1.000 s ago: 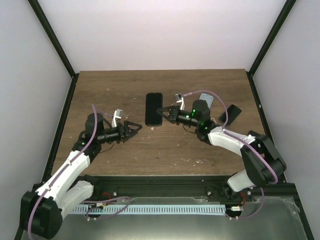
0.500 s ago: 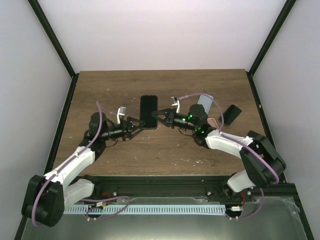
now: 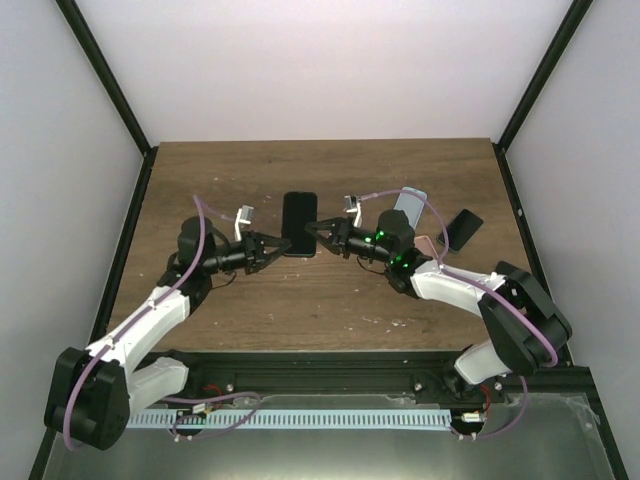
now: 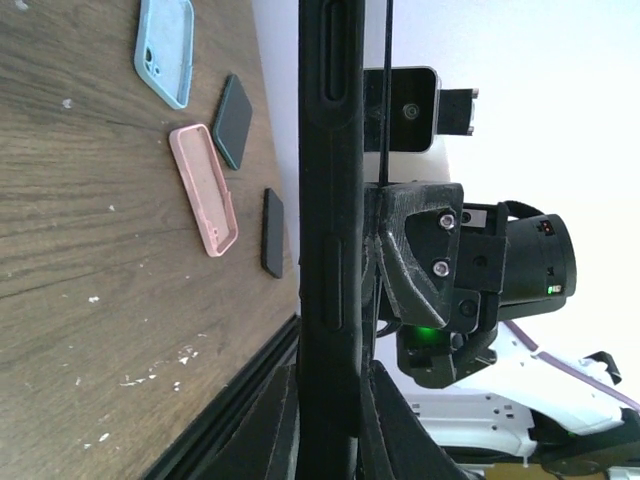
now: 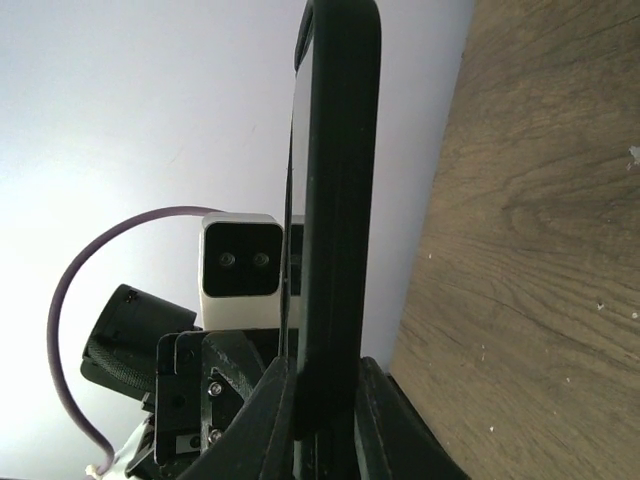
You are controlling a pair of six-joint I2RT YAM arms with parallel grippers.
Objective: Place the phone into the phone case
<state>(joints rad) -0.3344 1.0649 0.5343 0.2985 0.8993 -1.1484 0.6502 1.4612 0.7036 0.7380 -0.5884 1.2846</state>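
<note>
Left fingers (image 4: 278,425): closed on one long side of the black slab-shaped phone (image 4: 330,150), one finger against each flat face.
Right fingers (image 5: 268,420): clamped on the opposite long side in the same way, so I carry the phone between my two arms.
Phone: off the wooden surface (image 3: 330,290), spanning the gap between my wrists, near the middle and towards the far side in the top view.
Phone edge: thick and rounded, with long recesses along its side. I cannot tell whether this is the bare body or a dark shell already around it.
Pale blue open-backed case (image 4: 165,50): flat on the surface, well apart from the phone, on my right side.
Pink open case (image 4: 205,190): hollow side up, just beside a dark flat rectangular piece (image 4: 235,120).
Small black flat piece (image 4: 272,232): near the pink case. Case or device, I cannot tell.
Done: the phone is lifted and secured at both long sides.
Left: none of the loose cases is touched or lined up with the phone. As I judge it, the fitting itself is not yet shown, unless the dark rim is the case.
</note>
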